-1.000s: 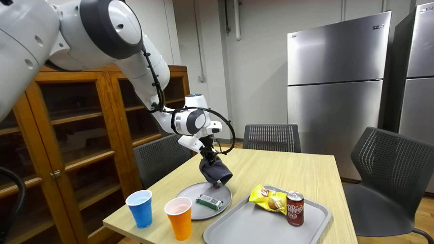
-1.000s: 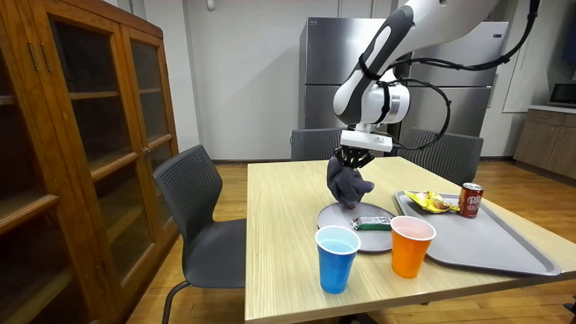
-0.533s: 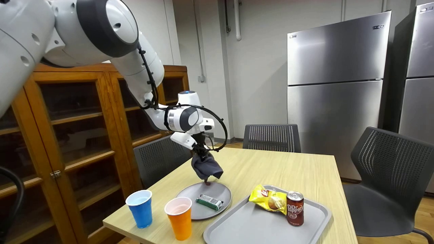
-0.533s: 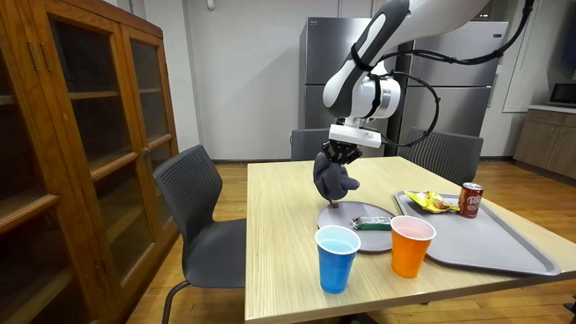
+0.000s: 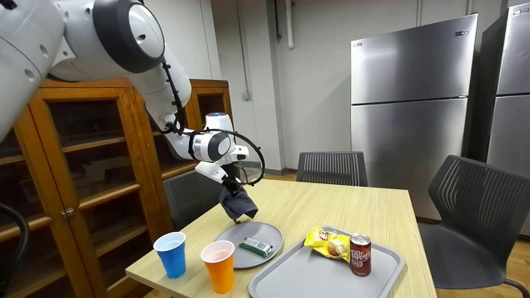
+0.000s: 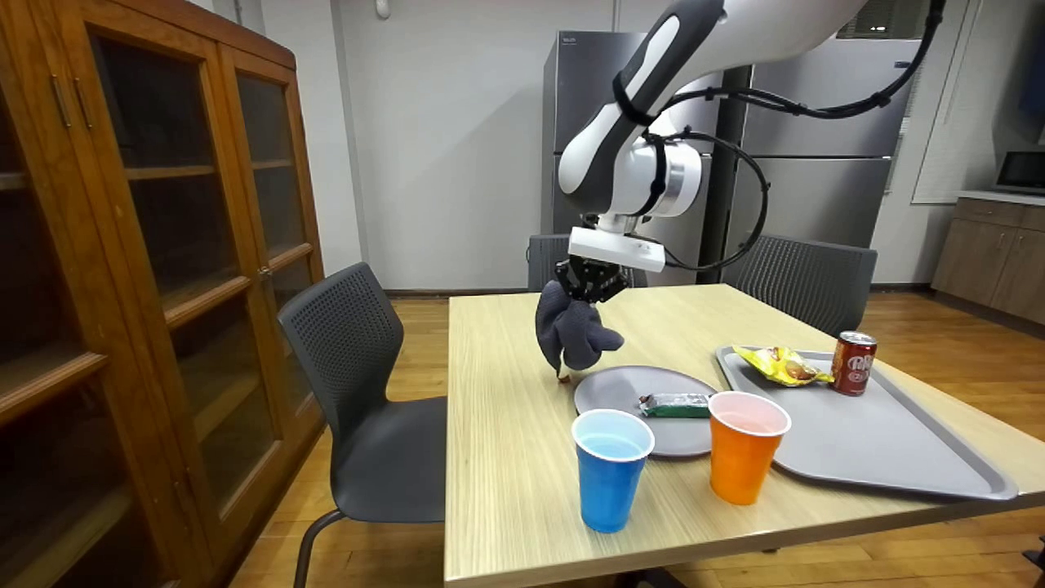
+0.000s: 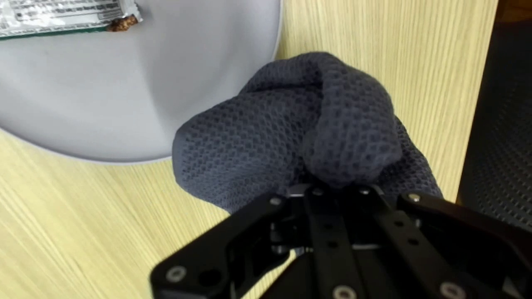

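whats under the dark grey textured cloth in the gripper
A small brownish tip pokes out below the dark grey cloth, with the pale wooden table beneath; the cloth covers the rest.

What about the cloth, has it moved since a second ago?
Yes. In an exterior view, the cloth has moved left in the picture: its lower end showed against the plate before, and now shows just left of it.
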Available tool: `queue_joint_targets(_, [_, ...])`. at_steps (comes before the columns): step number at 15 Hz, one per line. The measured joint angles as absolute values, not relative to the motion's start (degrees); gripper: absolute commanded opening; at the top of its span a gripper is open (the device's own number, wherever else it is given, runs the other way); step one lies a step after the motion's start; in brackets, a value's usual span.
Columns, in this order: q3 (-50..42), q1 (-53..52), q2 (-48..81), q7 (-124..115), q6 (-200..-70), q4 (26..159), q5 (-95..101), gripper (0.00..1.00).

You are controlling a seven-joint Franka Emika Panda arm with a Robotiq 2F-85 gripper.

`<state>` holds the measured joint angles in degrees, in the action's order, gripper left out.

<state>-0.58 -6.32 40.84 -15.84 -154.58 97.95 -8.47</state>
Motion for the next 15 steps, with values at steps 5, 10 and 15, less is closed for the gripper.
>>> queue_joint_targets(5, [0.3, -7.7, 41.6, -15.8, -154.6, 97.8, -8.5, 0.02])
queue_joint_targets(10, [0.8, -9.0, 43.4, -15.8, -154.6, 97.0, -8.5, 0.02])
queue_joint_targets(15, [0.8, -10.2, 45.1, -15.9, -154.6, 96.0, -8.5, 0.02])
